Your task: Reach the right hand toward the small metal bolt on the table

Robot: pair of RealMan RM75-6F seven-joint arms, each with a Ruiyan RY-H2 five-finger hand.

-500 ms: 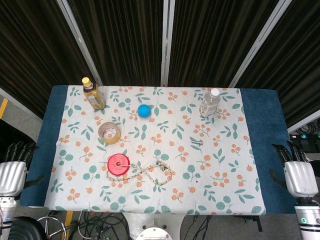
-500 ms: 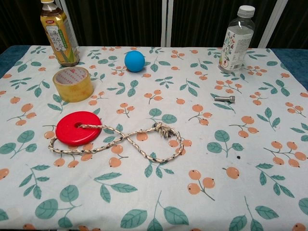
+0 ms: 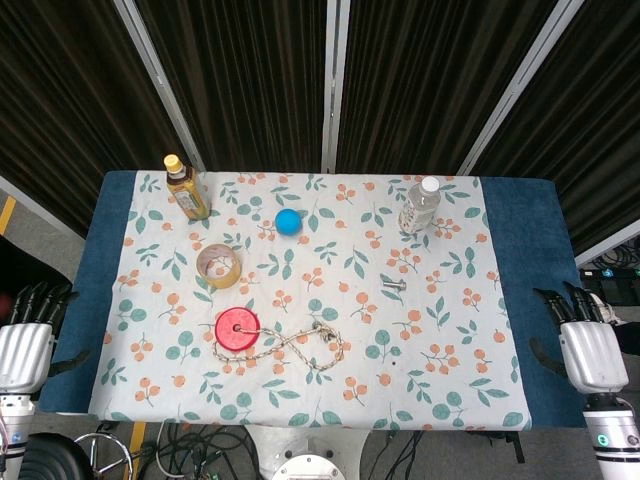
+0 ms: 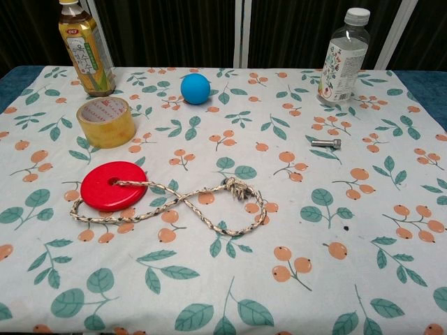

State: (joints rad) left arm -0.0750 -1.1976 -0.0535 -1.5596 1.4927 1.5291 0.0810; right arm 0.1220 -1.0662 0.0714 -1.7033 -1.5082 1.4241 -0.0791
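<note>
Right hand (image 3: 590,352) empty, fingers spread, off the table edge, well apart from bolt (image 3: 392,285).

right hand (image 3: 590,352) | shifted slightly left, toward the table edge

Only the letters "OKF" on a red patch near the neck of the yellow-capped tea bottle (image 4: 85,49) at the table's far left corner can be read; print on the clear water bottle (image 4: 342,59) and on the tape roll (image 4: 106,121) is too small.
</note>
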